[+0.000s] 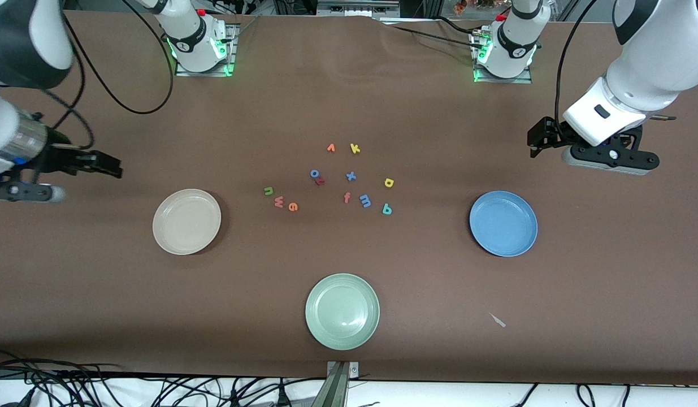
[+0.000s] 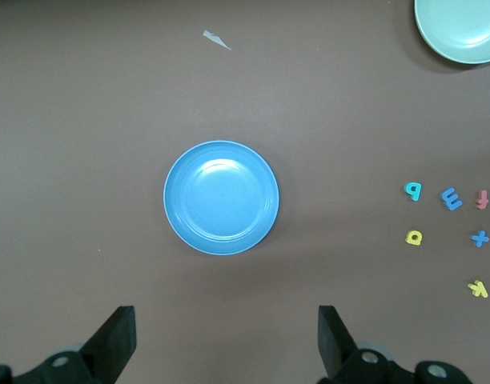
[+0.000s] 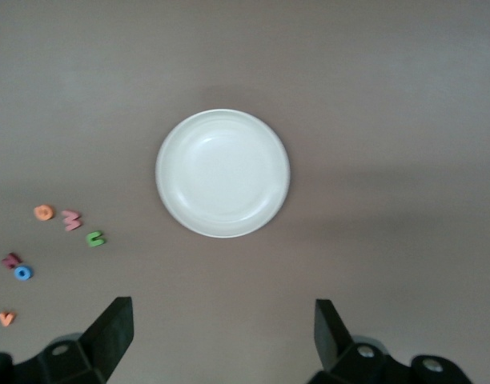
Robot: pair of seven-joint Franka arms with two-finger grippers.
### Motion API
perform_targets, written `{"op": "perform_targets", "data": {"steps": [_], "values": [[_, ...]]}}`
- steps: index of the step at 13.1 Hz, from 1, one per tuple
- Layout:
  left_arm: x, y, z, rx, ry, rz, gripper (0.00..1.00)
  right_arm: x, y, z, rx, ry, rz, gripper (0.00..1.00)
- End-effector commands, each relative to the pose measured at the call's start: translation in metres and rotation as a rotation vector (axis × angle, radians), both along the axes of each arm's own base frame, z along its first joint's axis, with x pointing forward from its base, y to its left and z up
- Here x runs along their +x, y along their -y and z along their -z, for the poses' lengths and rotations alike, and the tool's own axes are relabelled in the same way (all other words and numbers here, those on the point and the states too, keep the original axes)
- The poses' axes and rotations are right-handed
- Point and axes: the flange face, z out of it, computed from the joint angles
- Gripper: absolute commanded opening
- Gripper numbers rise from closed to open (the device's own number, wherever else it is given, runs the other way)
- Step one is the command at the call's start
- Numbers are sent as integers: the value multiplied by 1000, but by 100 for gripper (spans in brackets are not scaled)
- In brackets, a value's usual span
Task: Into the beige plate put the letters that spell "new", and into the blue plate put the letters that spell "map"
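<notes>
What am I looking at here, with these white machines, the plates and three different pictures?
Two robot arms stand at a brown table. One picture looks down from across it; the other two come from cameras on the arms' wrists. The left gripper hangs open above the blue plate; the right gripper hangs open above the beige plate. Neither holds anything. Small foam letters lie scattered mid-table, and a pale green plate sits nearest the front camera. All plates are empty.

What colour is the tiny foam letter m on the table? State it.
Blue; the tiny foam letter m shows best in the left wrist view.
</notes>
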Motion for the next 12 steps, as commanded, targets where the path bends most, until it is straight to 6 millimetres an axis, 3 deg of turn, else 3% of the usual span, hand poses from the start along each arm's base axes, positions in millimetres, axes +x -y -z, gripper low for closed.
{"op": "perform_targets", "data": {"steps": [1,4,7,8,12], "values": [[-3,24,-18,-21,17,43,100,6,-39,17,47,-3,7,100],[-3,22,-20,-22,17,41,100,11,-95,48,55,-9,-15,100],[-6,24,-20,-29,0,42,100,15,-125,77,41,-15,17,100],[-9,24,-18,-23,-25,42,100,15,-143,92,35,-13,12,100],[-15,44,-17,-17,-31,79,100,-3,-171,169,47,32,47,100]]}}
